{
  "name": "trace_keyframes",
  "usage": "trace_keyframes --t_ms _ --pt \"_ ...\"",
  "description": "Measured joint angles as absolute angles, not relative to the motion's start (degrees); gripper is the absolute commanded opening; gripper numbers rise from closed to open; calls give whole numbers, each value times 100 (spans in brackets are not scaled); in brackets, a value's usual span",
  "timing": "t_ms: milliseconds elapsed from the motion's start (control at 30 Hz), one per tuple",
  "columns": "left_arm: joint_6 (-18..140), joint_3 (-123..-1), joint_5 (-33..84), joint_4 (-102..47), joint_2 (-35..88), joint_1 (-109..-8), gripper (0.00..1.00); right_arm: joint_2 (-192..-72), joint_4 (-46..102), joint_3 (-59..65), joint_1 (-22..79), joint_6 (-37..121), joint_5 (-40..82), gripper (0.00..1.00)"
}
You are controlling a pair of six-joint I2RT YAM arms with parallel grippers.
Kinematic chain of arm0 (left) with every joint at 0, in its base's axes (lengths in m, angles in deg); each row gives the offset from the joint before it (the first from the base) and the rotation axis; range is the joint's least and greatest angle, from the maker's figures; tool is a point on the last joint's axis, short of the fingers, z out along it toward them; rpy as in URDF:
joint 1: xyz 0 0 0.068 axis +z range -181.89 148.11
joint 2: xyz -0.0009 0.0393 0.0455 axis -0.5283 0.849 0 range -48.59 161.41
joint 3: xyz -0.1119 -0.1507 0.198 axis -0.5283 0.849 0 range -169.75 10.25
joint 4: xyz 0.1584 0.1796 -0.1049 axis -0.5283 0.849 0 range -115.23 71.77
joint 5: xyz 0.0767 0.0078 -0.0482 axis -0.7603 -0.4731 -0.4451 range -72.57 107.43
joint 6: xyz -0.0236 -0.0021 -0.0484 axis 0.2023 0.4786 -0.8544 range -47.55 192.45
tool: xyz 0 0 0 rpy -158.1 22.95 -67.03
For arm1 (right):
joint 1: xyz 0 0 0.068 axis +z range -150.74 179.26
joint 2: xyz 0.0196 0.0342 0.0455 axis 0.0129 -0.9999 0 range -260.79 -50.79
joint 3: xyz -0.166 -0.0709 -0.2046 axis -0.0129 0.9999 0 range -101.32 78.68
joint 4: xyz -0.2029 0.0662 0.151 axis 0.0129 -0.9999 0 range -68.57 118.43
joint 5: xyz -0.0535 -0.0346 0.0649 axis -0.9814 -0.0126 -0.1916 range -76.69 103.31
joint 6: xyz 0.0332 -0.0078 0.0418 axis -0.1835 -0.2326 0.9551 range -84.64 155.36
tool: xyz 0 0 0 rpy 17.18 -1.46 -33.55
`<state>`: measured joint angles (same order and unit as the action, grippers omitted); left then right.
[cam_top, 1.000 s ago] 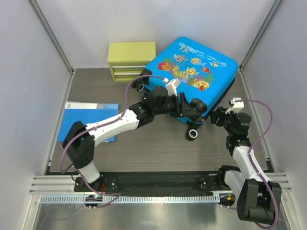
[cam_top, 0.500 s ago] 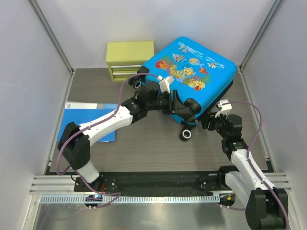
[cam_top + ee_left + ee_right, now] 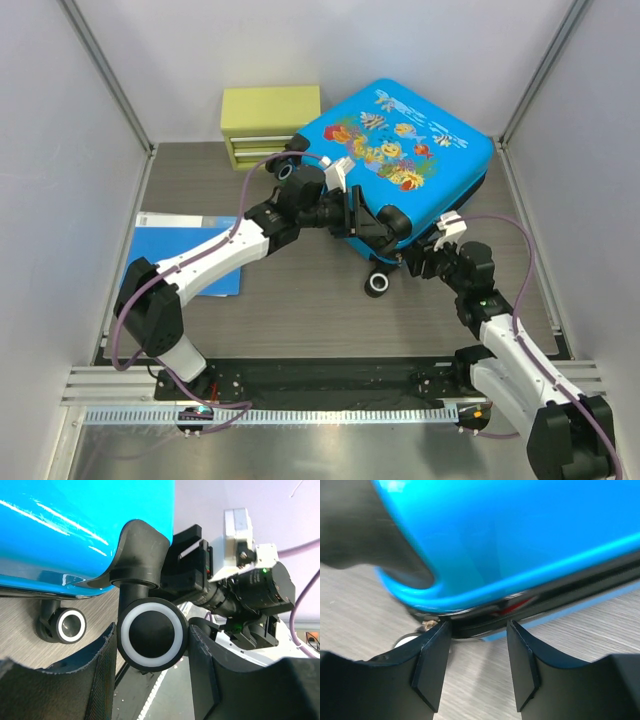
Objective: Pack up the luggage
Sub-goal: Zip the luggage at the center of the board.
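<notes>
Luggage (image 3: 452,158): glossy blue hard shell, rounded corners.

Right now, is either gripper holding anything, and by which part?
The left gripper clamps the luggage by one corner wheel. The right gripper holds nothing; its jaws stand open at the luggage's black trim.

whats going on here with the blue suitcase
Both arms are working on the fish-print suitcase, which sits closed on the table. The left gripper is clamped around one wheel at its near corner. The right gripper is open and holds nothing, poised at the black seam along the suitcase's edge.
</notes>
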<state>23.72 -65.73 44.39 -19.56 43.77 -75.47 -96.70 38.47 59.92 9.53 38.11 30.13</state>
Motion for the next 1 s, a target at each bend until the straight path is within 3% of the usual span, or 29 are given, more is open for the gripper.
trace_keyframes --t_ms 267,600,1000 --pt "2390 -6626 4520 -1823 4362 -7463 0 -9299 3515 5852 1453 3933 3164 53" --pt "2449 -6648 4511 -1720 4362 -7459 0 -9705 3605 5789 1667 4036 3155 48" --pt "2471 -6661 4520 -1670 4362 -7409 0 -9917 3749 5771 2419 4335 1721 43"
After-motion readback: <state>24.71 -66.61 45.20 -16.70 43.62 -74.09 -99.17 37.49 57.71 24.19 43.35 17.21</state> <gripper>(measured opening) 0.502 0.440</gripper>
